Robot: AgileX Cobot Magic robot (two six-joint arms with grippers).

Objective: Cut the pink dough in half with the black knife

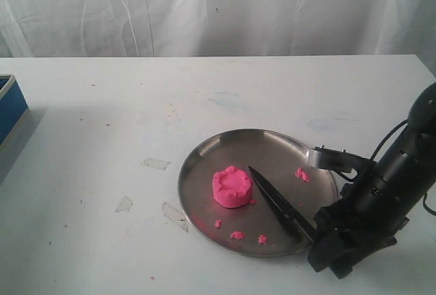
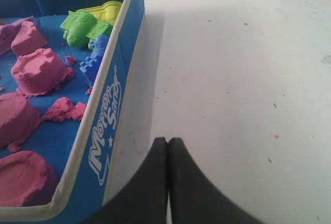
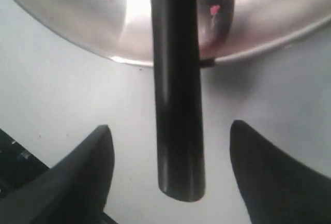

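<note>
The step in hand looks like taking up the knife, so the grip matters most. On the white tabletop [image 1: 102,104], toward 5 o'clock in the exterior view, sits the round shiny metal plate [image 1: 262,146]. The long slim all-black knife [image 1: 279,203] lies across it, point near the plate's middle and handle running out over the rim at about 4 o'clock. The bright pink dough puck with a lumpy top [image 1: 232,187] rests whole on the plate, a little toward 9 o'clock of centre, just beside the knife's point. Small pink crumbs [image 1: 301,174] lie at 2 o'clock and along the 6 to 7 o'clock edge.

To do this well, close squarely on the handle, not the blade, and centre it so neither finger nudges it first and spins the knife. The handle probably sits low on the rim, so the fingers should go down enough to pinch it firmly. A firm hold will be needed to press through the dough later.

The black right arm [image 1: 388,186] leans in low from 4 o'clock. The right tool [image 3: 169,125] is spread wide, a finger on either side of the handle, touching and holding nothing. The left tool [image 2: 168,146] is closed tight and empty, above bare tabletop beside a blue box of moulded sand [image 2: 111,105].
</note>
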